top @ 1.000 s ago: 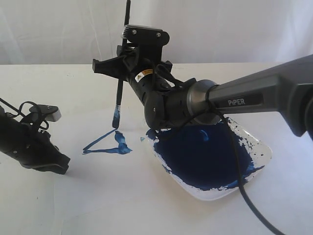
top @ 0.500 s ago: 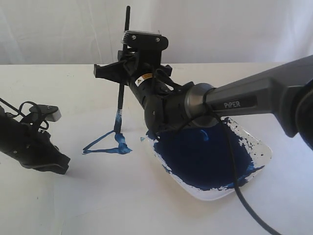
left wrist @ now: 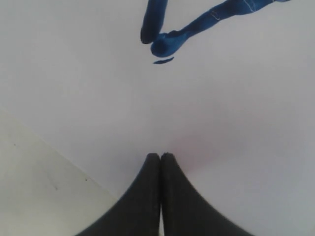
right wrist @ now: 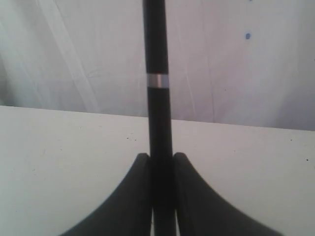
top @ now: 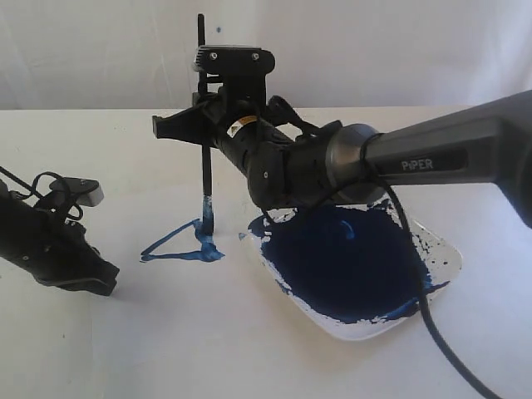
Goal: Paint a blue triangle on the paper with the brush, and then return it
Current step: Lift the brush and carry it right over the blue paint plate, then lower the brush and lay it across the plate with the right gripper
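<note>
Right gripper (right wrist: 161, 162) is clamped on the brush (top: 206, 179). The handle stands near upright between the 2 jaws. Left gripper (left wrist: 161, 157) has its jaws pressed together with nothing between them, low over the paper (left wrist: 221, 123); contact cannot be told.

Brush tip sits on the paper at the right corner of the blue triangle (top: 179, 245), just beside the paint dish (top: 440, 249).

Risks:
- More downward load would splay the bristles and fatten the smudged corner.
- Dragging a wet tip could pull or wrinkle the thin, unpinned sheet.
- The smooth handle could slide in the jaws.
- The right arm's cable (top: 416, 291) hangs over the paint pool (top: 341, 262) and could dip in.

Materials:
- Brush: slim glossy black rod with 1 pale band.
- Triangle: thin, flat, elongated outline, blotchy at the right corner.
- Paper: matte white, its edge faint against the white table (left wrist: 29, 187).
- Dish: shallow, white, glossy, squarish, streaked with dark blue.
</note>
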Controlling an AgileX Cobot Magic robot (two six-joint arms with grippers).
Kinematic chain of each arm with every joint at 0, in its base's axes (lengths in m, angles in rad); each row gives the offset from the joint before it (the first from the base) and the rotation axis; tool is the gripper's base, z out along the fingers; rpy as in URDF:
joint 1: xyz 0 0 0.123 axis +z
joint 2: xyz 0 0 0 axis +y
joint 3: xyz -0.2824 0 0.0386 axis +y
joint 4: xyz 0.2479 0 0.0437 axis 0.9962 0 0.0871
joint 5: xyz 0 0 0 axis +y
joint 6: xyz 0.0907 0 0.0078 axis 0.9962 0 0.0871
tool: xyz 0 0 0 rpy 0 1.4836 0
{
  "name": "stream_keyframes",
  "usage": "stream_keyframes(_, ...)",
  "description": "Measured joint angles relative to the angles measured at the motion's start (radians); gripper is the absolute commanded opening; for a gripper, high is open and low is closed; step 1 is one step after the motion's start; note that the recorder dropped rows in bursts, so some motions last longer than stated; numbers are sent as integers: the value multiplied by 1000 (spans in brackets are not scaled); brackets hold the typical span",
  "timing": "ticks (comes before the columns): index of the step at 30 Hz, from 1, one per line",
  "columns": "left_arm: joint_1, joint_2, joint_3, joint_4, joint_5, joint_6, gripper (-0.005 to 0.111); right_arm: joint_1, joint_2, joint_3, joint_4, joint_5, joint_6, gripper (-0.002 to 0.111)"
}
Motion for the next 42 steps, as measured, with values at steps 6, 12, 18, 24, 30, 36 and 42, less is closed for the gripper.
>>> stream_keyframes(6, 0, 0, 0, 0, 0, 0, 0, 0, -44, 0, 0, 27, -10, 0)
stream_keyframes(12, 0, 0, 0, 0, 8, 0, 0, 0, -161, 0, 0, 141, -49, 0)
stream_keyframes(18, 0, -66, -60, 14, 112, -15, 0, -13, -314, 0, 2, 440, -146, 0)
stream_keyframes(24, 0, -241, -97, 32, 199, -40, 0, -108, -463, 60, 2, 617, -153, 0)
stream_keyframes(30, 0, -432, -78, 26, 224, -44, 0, -288, -589, 191, 2, 685, -20, 0)
stream_keyframes(36, 0, -572, -48, 4, 224, -44, 0, -464, -628, 264, 2, 786, 164, 0)
stream_keyframes(42, 0, -609, -43, -10, 224, -46, 0, -577, -628, 293, 34, 802, 270, 0)
